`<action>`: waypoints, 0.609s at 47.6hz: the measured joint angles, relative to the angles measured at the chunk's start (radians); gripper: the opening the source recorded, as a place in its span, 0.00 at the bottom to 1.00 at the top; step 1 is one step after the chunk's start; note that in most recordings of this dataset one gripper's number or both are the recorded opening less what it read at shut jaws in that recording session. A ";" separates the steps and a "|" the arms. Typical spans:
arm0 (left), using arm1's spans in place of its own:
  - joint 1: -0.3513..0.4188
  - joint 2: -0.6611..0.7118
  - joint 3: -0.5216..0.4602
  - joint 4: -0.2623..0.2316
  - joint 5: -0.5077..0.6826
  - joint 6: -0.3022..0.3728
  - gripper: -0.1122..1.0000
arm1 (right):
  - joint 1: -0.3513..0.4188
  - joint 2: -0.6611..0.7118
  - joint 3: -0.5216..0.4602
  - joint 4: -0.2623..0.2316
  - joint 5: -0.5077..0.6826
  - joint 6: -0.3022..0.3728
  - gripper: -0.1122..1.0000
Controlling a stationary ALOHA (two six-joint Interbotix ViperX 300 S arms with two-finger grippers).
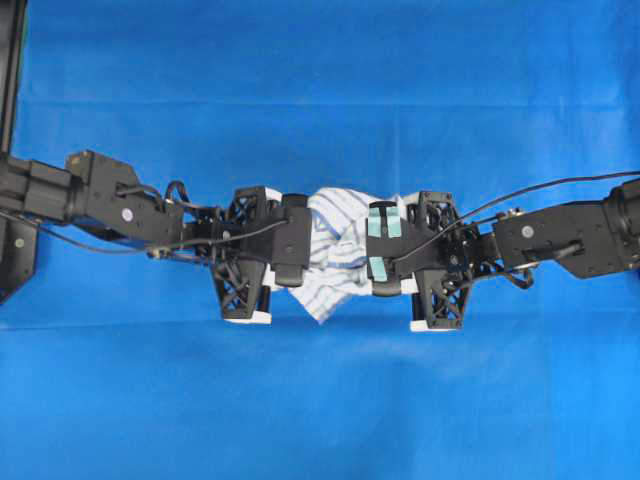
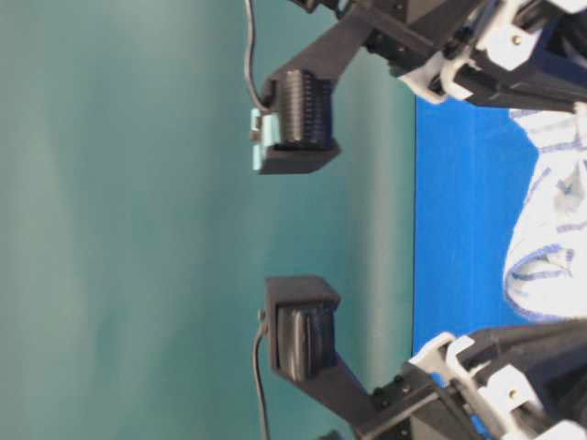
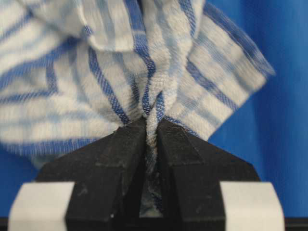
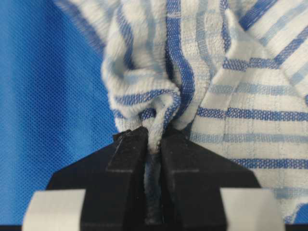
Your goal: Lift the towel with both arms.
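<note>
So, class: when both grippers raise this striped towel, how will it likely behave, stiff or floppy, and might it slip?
Probably floppy: the towel lies crumpled in soft folds, so its middle should sag. Likely light, being thin woven cloth. Slipping seems unlikely: the left gripper and right gripper each pinch a bunched fold.

One towel (image 1: 335,250), two arms with two grippers, left (image 1: 292,250) and right (image 1: 385,250), one blue tablecloth (image 1: 320,400); seemingly nothing else.

Both arms matte black. Left arm (image 1: 120,205): lattice-braced gripper frame, white end fittings, thin black cable. Right arm (image 1: 560,235): same build, pale teal tape patches (image 1: 386,222), long looping black cable.
</note>
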 measured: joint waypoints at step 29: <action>0.026 -0.425 -0.110 0.002 0.368 -0.041 0.13 | -0.002 -0.291 -0.195 -0.002 0.356 -0.011 0.17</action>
